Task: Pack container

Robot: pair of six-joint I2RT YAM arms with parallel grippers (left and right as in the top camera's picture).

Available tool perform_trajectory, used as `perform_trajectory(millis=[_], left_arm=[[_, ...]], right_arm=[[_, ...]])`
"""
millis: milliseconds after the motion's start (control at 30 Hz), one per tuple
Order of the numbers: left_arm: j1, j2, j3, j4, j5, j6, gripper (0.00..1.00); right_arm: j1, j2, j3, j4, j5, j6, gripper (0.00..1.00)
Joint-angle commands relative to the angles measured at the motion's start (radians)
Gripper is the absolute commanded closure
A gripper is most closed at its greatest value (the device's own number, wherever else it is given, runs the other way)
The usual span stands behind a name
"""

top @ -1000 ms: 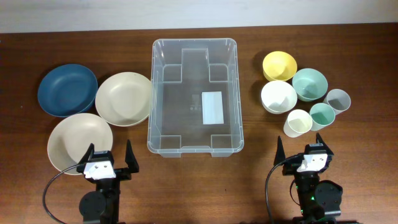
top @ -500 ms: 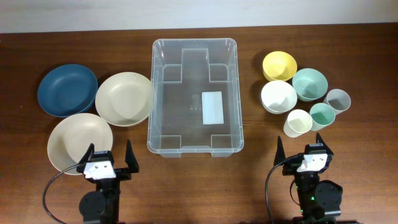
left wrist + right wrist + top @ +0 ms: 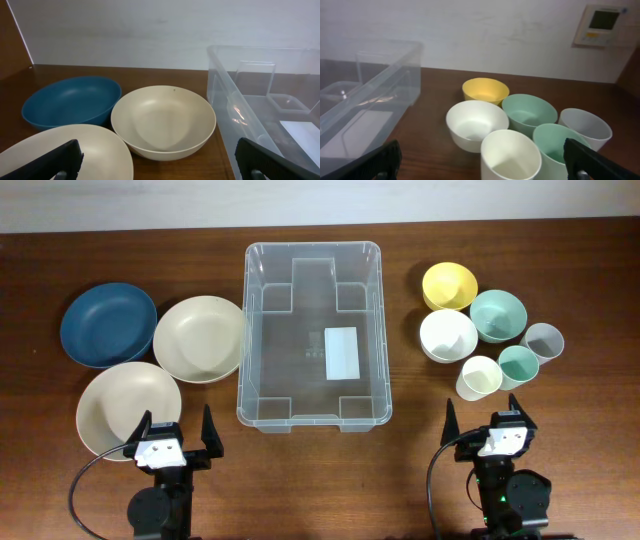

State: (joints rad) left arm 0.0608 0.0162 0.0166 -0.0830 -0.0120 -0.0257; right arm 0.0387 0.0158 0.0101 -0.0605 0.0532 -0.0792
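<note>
From above, the container sits empty in the middle of the table, its long side running away from the arms. The left gripper and right gripper hover at the near edge, both with jaws spread wide and nothing between them. On the left, the blue bowl, cream bowl and beige bowl crowd rim to rim, and the cream bowl lies just beside the container's wall. Lifting one could therefore drag a neighbour or nudge the bin askew. On the right, the yellow bowl, white bowl, green bowl, grey cup, green cup and white cup stand tightly clustered. Wide fingers coming down there would likely bump whatever stands alongside the target, and the light cups look easy to tip. In the left wrist view, the beige bowl's thin, shallow rim lies nearest the fingers. A pinch on that edge may slip and let the bowl swing, and the clear wall is hard to judge, so a carried bowl could clip it. In the right wrist view, the white cup and green cup sit close together up front, so a finger could land in the wrong one.
</note>
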Motion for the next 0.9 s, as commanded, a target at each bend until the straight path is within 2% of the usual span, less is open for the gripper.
perform_trajectory(millis=[0, 200, 400, 700, 867], left_arm=[[-0.006, -0.009, -0.008, 0.000, -0.010, 0.013, 0.00], [-0.006, -0.009, -0.008, 0.000, -0.010, 0.013, 0.00], [-0.006, -0.009, -0.008, 0.000, -0.010, 0.013, 0.00], [-0.006, -0.009, -0.008, 0.000, -0.010, 0.013, 0.00], [-0.006, -0.009, -0.008, 0.000, -0.010, 0.013, 0.00]], right_arm=[[-0.007, -0.007, -0.005, 0.008, 0.049, 0.006, 0.01], [-0.006, -0.007, -0.005, 0.002, 0.027, 0.007, 0.01], [-0.006, -0.007, -0.005, 0.296, -0.172, 0.010, 0.01], [-0.006, -0.007, -0.005, 0.687, -0.173, 0.009, 0.01], [-0.006, -0.007, -0.005, 0.831, -0.173, 0.009, 0.01]])
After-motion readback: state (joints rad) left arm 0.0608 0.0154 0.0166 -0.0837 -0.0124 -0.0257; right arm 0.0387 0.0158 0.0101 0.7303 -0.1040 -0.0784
